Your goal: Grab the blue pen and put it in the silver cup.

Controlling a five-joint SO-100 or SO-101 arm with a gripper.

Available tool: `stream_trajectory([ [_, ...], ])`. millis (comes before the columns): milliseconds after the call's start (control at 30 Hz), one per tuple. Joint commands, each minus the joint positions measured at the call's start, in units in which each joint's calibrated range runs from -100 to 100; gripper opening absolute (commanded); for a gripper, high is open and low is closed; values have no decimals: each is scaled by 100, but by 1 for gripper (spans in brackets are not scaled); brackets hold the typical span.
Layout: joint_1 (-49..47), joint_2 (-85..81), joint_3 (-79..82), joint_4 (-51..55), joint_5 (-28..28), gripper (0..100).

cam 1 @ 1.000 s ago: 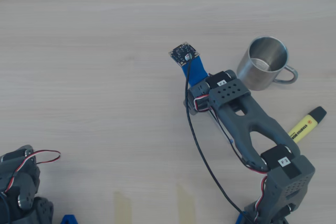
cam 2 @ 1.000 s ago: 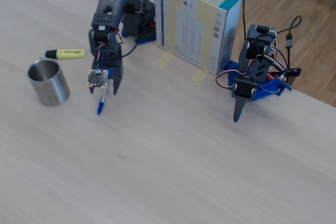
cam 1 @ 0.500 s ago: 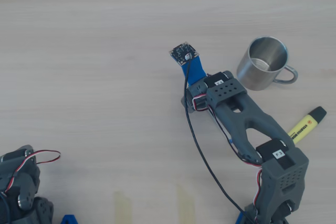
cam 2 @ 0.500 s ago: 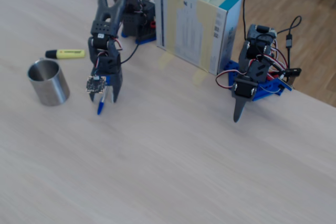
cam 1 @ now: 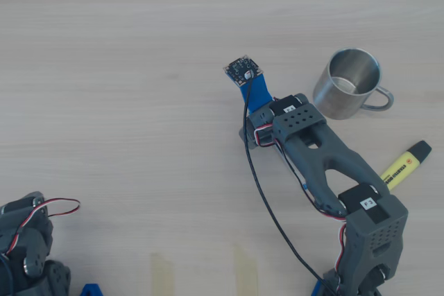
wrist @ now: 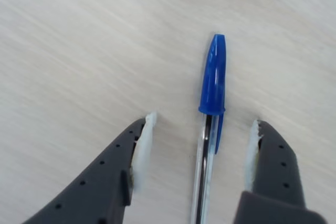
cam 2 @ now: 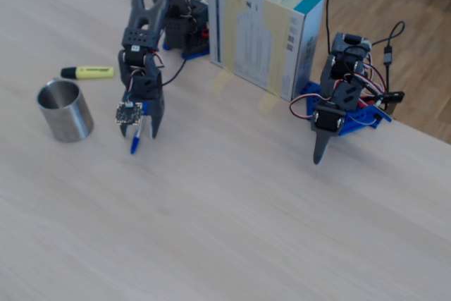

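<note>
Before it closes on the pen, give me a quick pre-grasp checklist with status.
1. Fingers open: ok, both pads clear of the pen.
2. Pen between the fingers: ok, barrel lies in the gap, nearer the right pad in the wrist view.
3. Pen aligned with the fingers: ok, it runs lengthwise along the gap, cap pointing away.
4. Fingers down at table level: ok; the fixed view shows them low beside the pen.
5. Cup upright and empty: ok, open end up, nothing inside.
6. Highlighter out of the way: ok, it lies apart from pen and cup.
</note>
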Motion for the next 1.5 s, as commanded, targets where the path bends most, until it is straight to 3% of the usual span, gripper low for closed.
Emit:
stream_trajectory([
  [0,-24,-36,71,-12,-101,28],
  [1133,-24,-710,1151,-416,-267,28],
  [1333,-16,-710,1151,-407,-267,15],
  [1467,-16,-718,1151,-416,-267,13],
])
